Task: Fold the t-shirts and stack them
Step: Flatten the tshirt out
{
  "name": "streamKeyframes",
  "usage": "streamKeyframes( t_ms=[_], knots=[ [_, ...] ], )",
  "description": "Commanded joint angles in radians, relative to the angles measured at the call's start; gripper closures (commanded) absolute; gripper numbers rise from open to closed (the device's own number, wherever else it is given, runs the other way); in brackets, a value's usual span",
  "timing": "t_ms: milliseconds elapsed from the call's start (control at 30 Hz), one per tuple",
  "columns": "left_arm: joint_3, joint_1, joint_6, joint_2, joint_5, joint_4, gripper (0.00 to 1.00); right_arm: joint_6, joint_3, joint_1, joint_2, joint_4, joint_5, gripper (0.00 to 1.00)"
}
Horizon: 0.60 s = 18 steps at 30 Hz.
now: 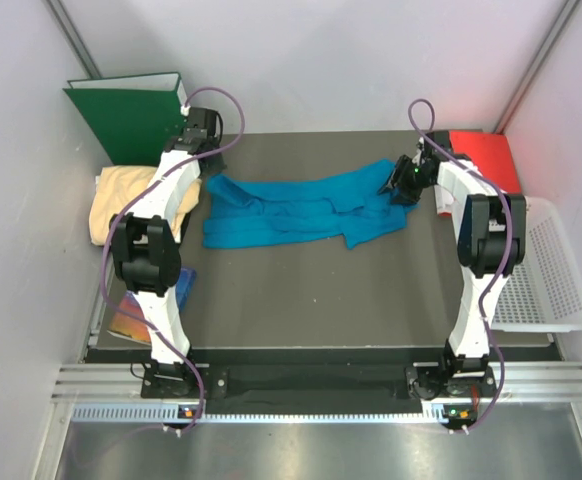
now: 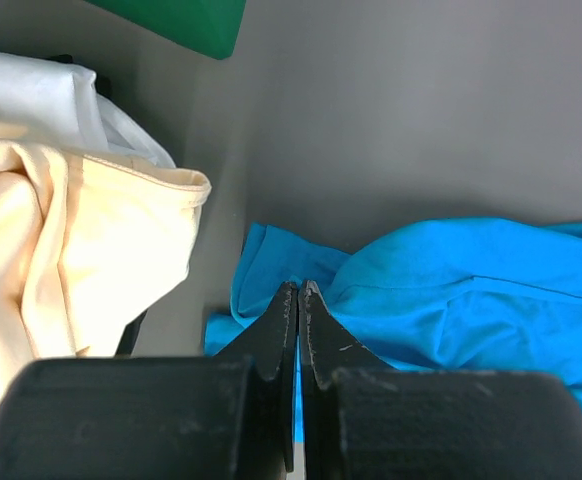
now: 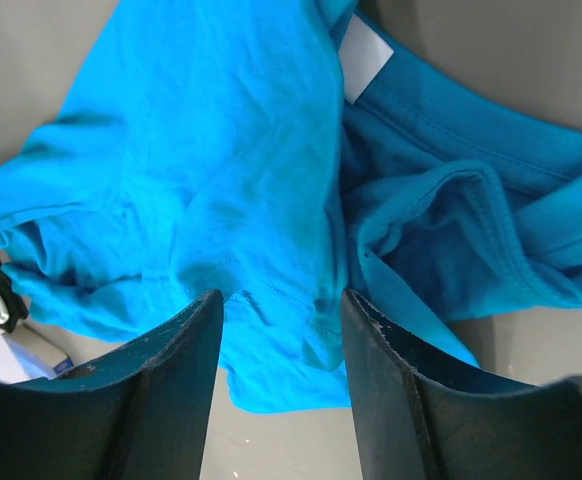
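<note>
The teal-blue t-shirt (image 1: 301,210) lies crumpled in a long band across the middle of the table. Its white neck label (image 3: 366,55) shows in the right wrist view. My right gripper (image 1: 403,185) (image 3: 281,300) is open just above the shirt's right end, its fingers either side of a hem fold, holding nothing. My left gripper (image 1: 205,162) (image 2: 298,287) is shut, its tips well above the shirt's left end (image 2: 271,260). They pinch no cloth. The pale yellow-orange t-shirt (image 1: 131,200) (image 2: 81,260) lies bunched at the table's left edge, beside the left arm.
A green binder (image 1: 131,115) stands at the back left, just behind the yellow shirt. A red folder (image 1: 486,155) lies at the back right. A white plastic basket (image 1: 546,270) sits off the table's right edge. Some colourful items (image 1: 131,320) lie at the left, near the left arm.
</note>
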Motion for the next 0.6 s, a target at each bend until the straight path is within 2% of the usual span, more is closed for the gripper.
streamKeyframes(
  t_ms=[0, 567],
  knots=[
    [0.004, 0.002, 0.008, -0.040, 0.011, 0.049, 1.00, -0.028, 0.074, 0.009, -0.025, -0.018, 0.039, 0.49],
    [0.002, 0.002, 0.013, -0.032, 0.015, 0.046, 1.00, -0.043, 0.069, 0.041, 0.039, 0.029, 0.059, 0.50]
  ],
)
